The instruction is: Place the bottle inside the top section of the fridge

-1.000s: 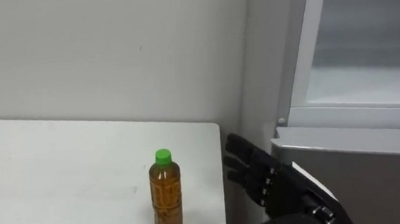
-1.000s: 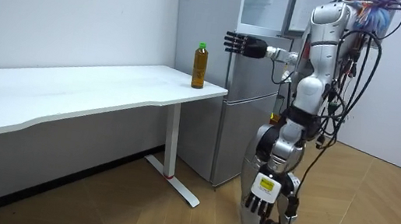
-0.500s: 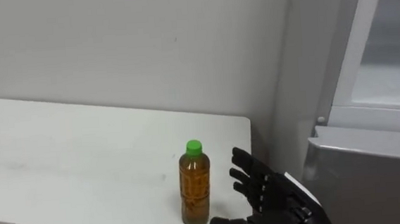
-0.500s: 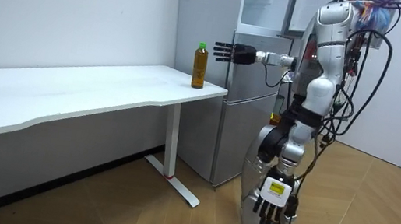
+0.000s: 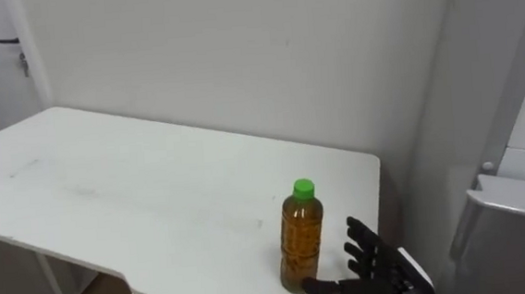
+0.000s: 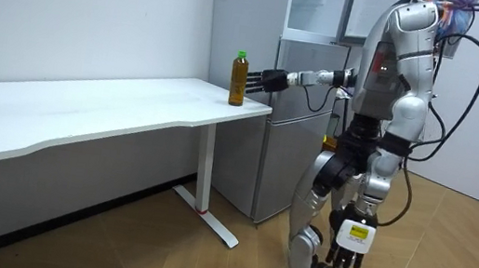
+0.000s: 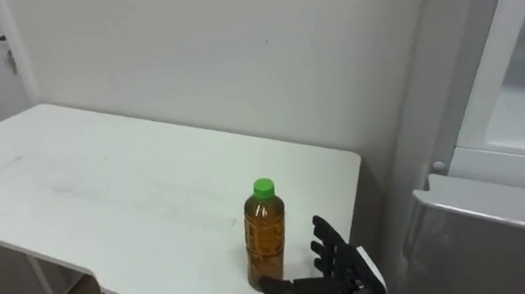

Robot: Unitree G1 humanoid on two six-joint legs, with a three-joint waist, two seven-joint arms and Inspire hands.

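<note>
Left eye view holds one bottle (image 5: 301, 239), one table (image 5: 136, 188), one right hand (image 5: 372, 276).

No text, number or sign can be read. Any print on the bottle (image 5: 300, 240) is too small to make out.
</note>
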